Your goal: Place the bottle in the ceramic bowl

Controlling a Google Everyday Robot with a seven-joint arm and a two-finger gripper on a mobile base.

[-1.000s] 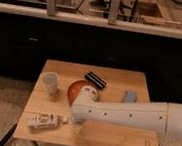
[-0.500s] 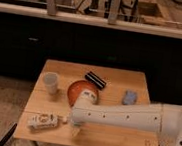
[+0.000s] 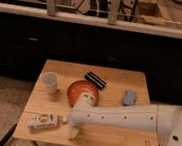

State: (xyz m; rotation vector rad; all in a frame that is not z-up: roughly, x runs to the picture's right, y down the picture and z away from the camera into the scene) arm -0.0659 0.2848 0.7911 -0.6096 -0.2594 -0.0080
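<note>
The bottle (image 3: pixel 42 122) is small and cream-white with a dark-printed label. It lies on its side at the front left of the wooden table (image 3: pixel 112 133). The ceramic bowl (image 3: pixel 80 90), orange-red and glossy, sits mid-table, and my white arm partly covers its near rim. That arm reaches in from the right. My gripper (image 3: pixel 69 126) hangs just right of the bottle's cap end, open, with one fingertip (image 3: pixel 74 134) pointing down near the table's front. Nothing is between the fingers.
A white plastic cup (image 3: pixel 50 82) stands left of the bowl. A black ridged oblong object (image 3: pixel 95 80) lies behind the bowl. A small blue-grey item (image 3: pixel 129 97) rests at the right. Dark cabinets run behind the table, and speckled floor lies to its left.
My gripper has come down toward the table, closing in on the bottle. The bottle and bowl have not moved.
</note>
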